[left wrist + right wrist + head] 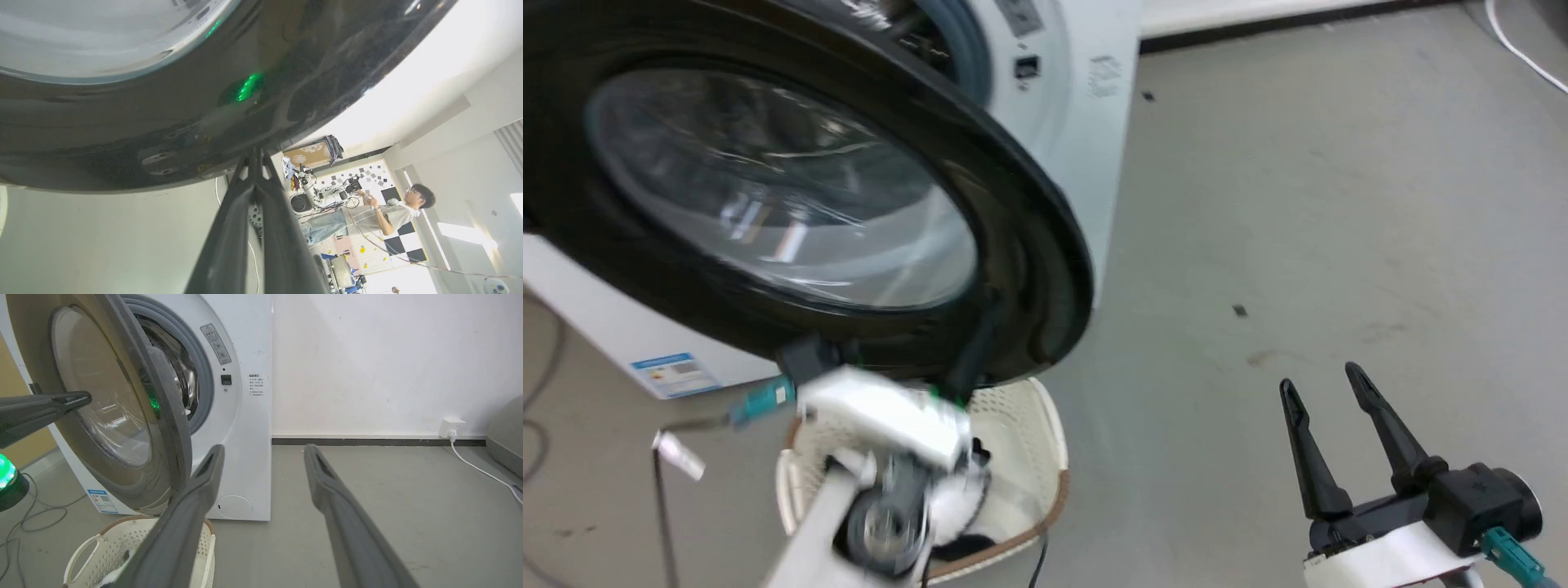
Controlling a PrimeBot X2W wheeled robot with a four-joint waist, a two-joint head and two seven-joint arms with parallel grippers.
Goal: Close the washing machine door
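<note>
Pushing the door home looks like the step in hand. The white boxy front-loading washing machine [1086, 139] [245, 416] stands against a white wall, its grey gasket and steel drum exposed in the right wrist view. The washing machine door [1033, 269] [122, 134] [118, 396], large and round with a glossy black outer ring and a bulging clear glass centre, stands swung out from the machine's front at an angle. It is partly open, with a clear gap between its free edge and the porthole. On the floor just in front of the machine, under the door's lower edge, sits a cream perforated plastic laundry basket with a brown rim [1045, 441] [204, 547].

The left gripper [978, 335] [255, 157] is at the door's outer face, on the side away from the machine. Its two dark fingers lie drawn together, tips almost meeting, with nothing between them, and the tips appear to press against the black ring near its lower edge. The head view is blurred there, so the exact contact is hard to judge. The right gripper [1319, 377] [264, 448] hangs well off to the machine's right over bare floor, with its fingers spread wide and empty.

The next move likely calls for a steady push toward the machine's front, following the door's arc round its hinge. The fingertips should stay on the rigid ring rather than slide onto the glass. A firm last press at the porthole will probably be needed for the latch to catch.
</note>
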